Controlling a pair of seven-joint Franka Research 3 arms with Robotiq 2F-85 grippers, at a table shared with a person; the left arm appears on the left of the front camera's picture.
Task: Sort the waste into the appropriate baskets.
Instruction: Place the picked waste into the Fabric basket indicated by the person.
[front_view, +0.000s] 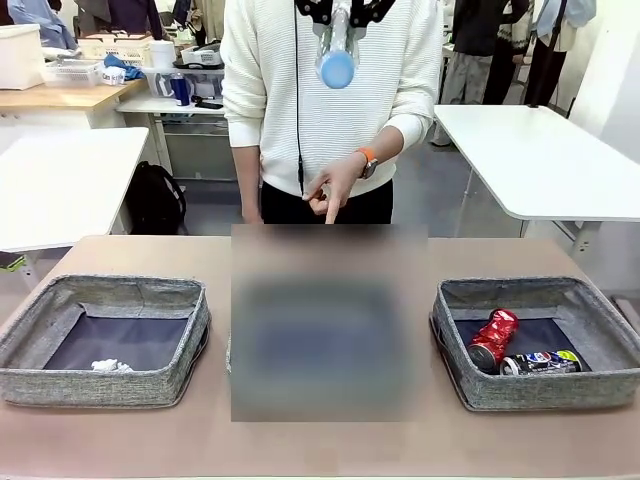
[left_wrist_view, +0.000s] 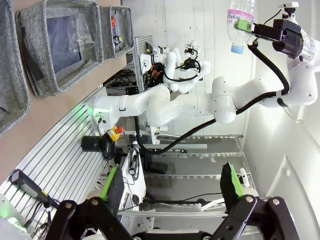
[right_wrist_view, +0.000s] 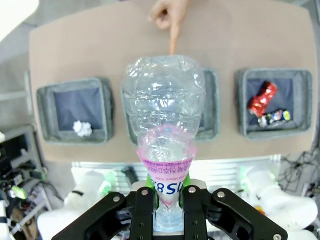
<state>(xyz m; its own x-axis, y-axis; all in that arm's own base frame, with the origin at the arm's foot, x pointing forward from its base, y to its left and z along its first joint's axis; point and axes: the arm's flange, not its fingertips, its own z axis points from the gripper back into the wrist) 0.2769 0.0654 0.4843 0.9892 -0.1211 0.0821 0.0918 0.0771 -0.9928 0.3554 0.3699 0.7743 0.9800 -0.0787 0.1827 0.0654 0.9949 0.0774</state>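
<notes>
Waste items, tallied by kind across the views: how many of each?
Cans: 2, crushed red can and dark printed can
Bottles: 1, clear bottle with purple label, held in the right gripper
Plastic cups: 1
Paper wads: 1
Total: 5

A blurred patch hides the middle basket (front_view: 329, 322) in front view

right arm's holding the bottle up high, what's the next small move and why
Probably lower the bottle toward the middle basket. The right gripper is shut on it high above the table, the person's finger points down at that basket, and the other baskets hold paper and cans.
</notes>
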